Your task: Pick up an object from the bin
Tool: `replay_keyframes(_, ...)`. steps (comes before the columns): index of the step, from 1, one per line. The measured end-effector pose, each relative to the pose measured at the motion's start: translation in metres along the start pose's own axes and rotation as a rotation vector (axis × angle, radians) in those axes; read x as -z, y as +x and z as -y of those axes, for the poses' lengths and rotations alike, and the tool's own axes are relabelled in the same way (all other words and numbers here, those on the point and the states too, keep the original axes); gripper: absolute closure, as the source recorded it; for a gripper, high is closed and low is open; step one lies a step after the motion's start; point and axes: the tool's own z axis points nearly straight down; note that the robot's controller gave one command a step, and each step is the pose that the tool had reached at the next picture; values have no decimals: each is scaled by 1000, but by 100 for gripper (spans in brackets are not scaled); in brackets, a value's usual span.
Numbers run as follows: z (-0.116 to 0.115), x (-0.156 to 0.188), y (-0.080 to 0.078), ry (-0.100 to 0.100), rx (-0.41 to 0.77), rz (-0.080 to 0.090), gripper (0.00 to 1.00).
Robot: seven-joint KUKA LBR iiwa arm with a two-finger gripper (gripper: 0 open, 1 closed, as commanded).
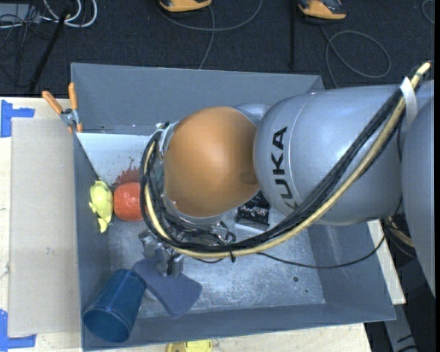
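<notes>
Hanging above slate-blue flat piece (pixel 177 293) in lower-left of bin (pixel 205 86), gripper (pixel 161 261) near blue cup (pixel 116 308); pincer opening: cannot tell.

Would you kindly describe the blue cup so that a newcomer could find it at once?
Look into the grey bin, at the corner lower left in the view. The blue cup lies there, mouth toward the corner; it is round and hollow, unlike the flat blue-grey piece beside it.
</notes>
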Motion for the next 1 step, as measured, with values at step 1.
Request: replay_keyframes(1, -5, 50, -10, 1, -15, 4, 100)
